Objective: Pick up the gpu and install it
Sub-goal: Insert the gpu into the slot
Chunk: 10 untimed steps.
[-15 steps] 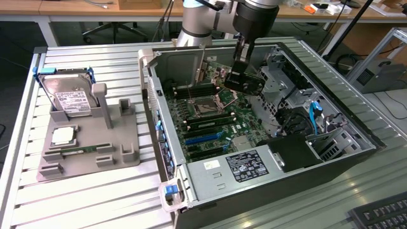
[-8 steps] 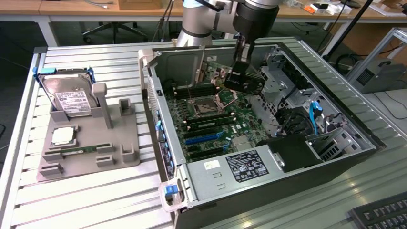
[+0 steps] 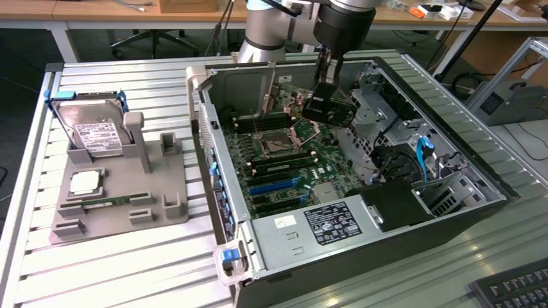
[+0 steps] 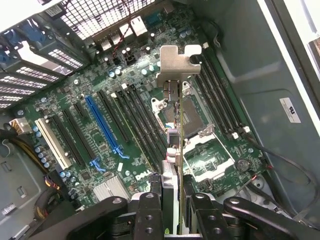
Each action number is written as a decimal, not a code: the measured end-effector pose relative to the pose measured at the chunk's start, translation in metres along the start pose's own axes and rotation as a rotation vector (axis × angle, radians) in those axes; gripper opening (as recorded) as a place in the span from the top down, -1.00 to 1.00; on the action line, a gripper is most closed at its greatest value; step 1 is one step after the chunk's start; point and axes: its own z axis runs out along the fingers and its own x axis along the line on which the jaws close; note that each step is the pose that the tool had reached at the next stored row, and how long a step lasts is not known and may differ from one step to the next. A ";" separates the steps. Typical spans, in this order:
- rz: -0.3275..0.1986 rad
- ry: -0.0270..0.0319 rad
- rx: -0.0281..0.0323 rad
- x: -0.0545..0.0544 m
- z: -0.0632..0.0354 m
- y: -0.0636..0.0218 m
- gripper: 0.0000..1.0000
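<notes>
- Exterior view: the black robot hand (image 3: 328, 109) is hanging inside the open black computer case (image 3: 479, 170), above the green motherboard (image 3: 287, 163), on the ribbed metal bench (image 3: 128, 269).
- Wrist view: the hand (image 4: 172, 200) is gripping the thin green gpu card with silver end bracket (image 4: 176, 75) edge-on, over the motherboard's (image 4: 75, 100) empty processor socket (image 4: 192, 117).

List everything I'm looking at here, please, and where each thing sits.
PC case: one, black, open on the slatted table, exterior view's right.
Motherboard: one, green, inside the case.
Power supply: one, silver, at the case's near end.
Gpu: one, green with silver bracket, edge-on over the motherboard, in the gripper.
Tray: one, grey, exterior view's left.
Hard drive: one, silver, upright at the tray's far end.
RAM stick: one, green, on the tray.
Keyboard: one, black, near corner.
Gripper: one, black, shut on the gpu.
</notes>
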 end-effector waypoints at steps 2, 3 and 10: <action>-0.010 0.0000 -0.0003 0.000 0.0000 0.0000 0.47; -0.016 0.0000 -0.0005 0.000 0.0000 0.0000 0.47; -0.044 -0.0001 -0.0012 0.000 0.0002 0.0000 0.47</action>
